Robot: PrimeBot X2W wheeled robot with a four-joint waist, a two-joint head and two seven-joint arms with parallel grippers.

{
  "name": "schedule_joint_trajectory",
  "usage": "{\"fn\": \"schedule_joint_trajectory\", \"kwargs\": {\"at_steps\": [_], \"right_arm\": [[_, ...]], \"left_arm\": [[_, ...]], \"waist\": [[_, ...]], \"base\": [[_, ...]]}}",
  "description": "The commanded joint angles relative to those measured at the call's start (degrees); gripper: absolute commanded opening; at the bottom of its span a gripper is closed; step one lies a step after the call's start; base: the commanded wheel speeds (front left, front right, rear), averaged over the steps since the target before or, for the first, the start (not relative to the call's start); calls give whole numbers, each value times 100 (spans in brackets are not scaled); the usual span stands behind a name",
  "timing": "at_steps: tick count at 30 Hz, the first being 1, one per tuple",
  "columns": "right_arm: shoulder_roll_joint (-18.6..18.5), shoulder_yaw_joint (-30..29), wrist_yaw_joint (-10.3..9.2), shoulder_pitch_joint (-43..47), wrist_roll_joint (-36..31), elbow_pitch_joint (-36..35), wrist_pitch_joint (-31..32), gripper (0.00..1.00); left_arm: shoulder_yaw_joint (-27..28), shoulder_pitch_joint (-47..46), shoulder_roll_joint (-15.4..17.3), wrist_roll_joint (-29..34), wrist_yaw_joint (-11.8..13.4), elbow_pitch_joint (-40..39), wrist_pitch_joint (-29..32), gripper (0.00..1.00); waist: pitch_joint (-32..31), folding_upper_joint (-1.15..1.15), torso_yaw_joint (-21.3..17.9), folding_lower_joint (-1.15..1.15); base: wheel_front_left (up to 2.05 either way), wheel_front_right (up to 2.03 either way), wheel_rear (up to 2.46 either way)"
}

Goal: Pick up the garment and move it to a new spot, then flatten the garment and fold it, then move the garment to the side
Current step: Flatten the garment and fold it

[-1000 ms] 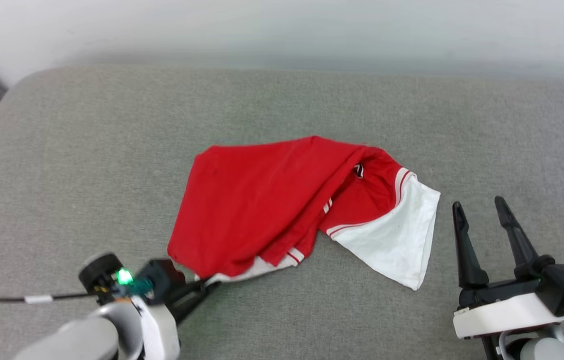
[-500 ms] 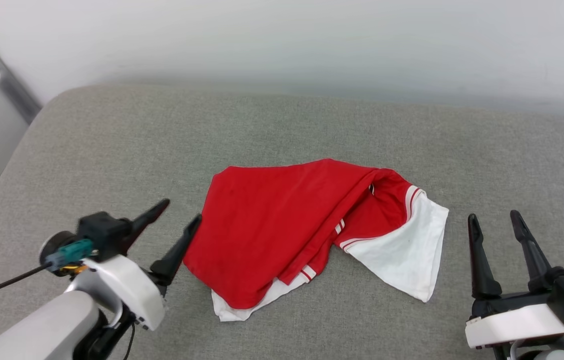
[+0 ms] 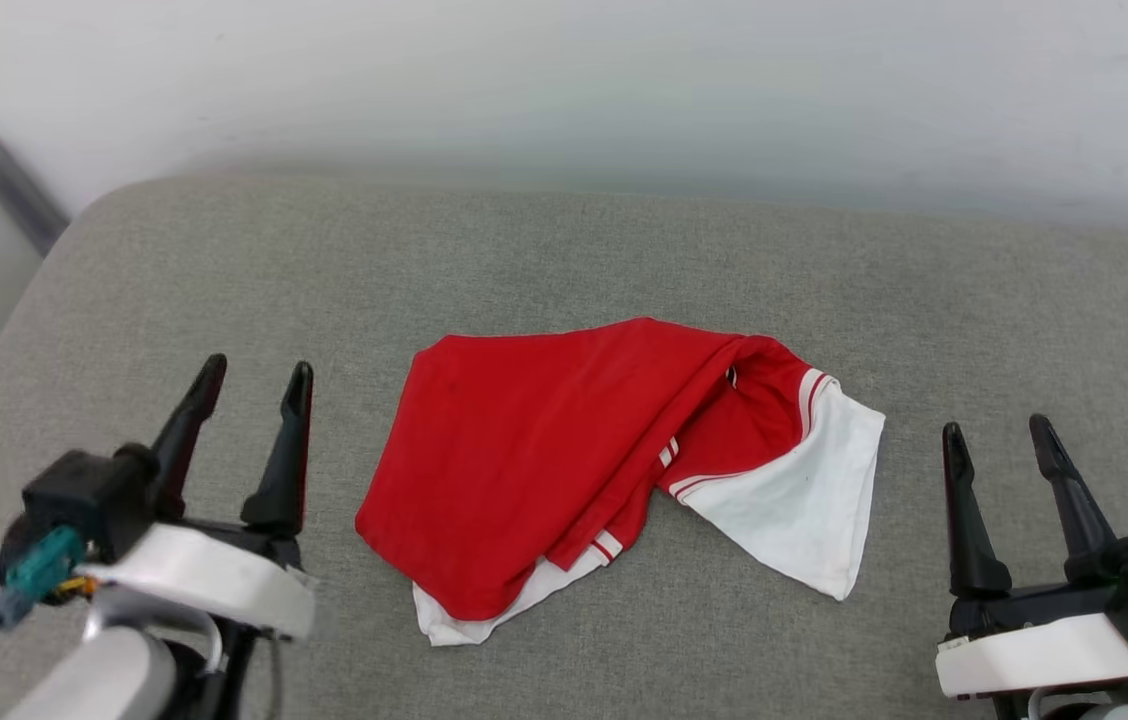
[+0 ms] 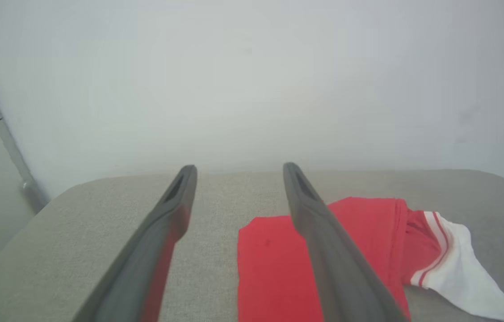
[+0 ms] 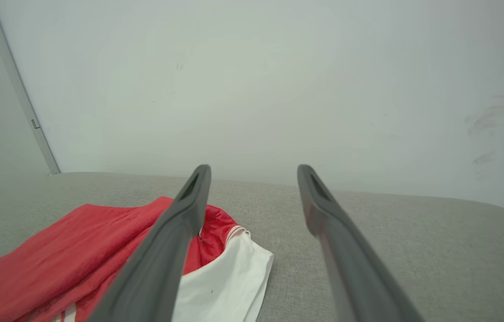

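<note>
The garment (image 3: 534,465) lies crumpled and partly folded over itself in the middle of the grey cushion, red body to the left, a white sleeve (image 3: 804,510) with red-white trim to the right. It also appears in the left wrist view as the garment (image 4: 270,264) and in the right wrist view as the garment (image 5: 64,255). My left gripper (image 3: 256,375) stands open to the left of it, apart from the cloth, nothing between its fingers. My right gripper (image 3: 999,432) stands open to the right of the white sleeve, also empty.
The grey cushion (image 3: 564,250) ends in a rounded edge at the far side against a pale wall (image 3: 564,90). A grey metal rail (image 3: 9,185) runs down at the far left corner. Bare cushion lies on both sides of the garment.
My left gripper was shut on the garment's near left corner, then opened, let it go and drew back to the left. The camera view shifted. The right gripper stayed open.
</note>
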Motion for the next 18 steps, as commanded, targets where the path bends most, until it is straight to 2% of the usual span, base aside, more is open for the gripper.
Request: {"fn": "schedule_joint_trajectory", "kwargs": {"at_steps": [1,2,4,6,9,13,18], "right_arm": [[4,2,-2,54,44,-38,-13,100],[4,5,-3,60,50,-56,-13,100],[5,21,-2,75,45,-88,-13,100],[3,17,-3,67,29,-105,-13,100],[5,42,-2,10,6,-102,-13,100],[4,93,-3,-70,-15,-144,-13,100],[5,120,-2,-165,-97,-179,-13,100]], "left_arm": [[116,227,-145,106,20,-88,-14,100],[328,415,-295,222,32,-208,-14,100],[687,704,-583,524,-99,-394,-14,100],[914,957,-847,809,-303,-455,-14,100],[1069,1207,-1051,1101,-634,-266,-14,100],[950,1138,-1013,1309,-1023,163,14,100],[673,642,-772,1061,-1434,644,1033,100]], "waist": [[18,0,-3,0],[31,0,-1,0],[56,0,7,0],[94,0,23,0],[143,0,30,0],[282,0,14,0],[602,0,-36,0]], "base": [[0,0,0],[0,0,0],[0,0,0],[0,0,0],[0,0,0],[0,0,0],[0,0,0]]}}
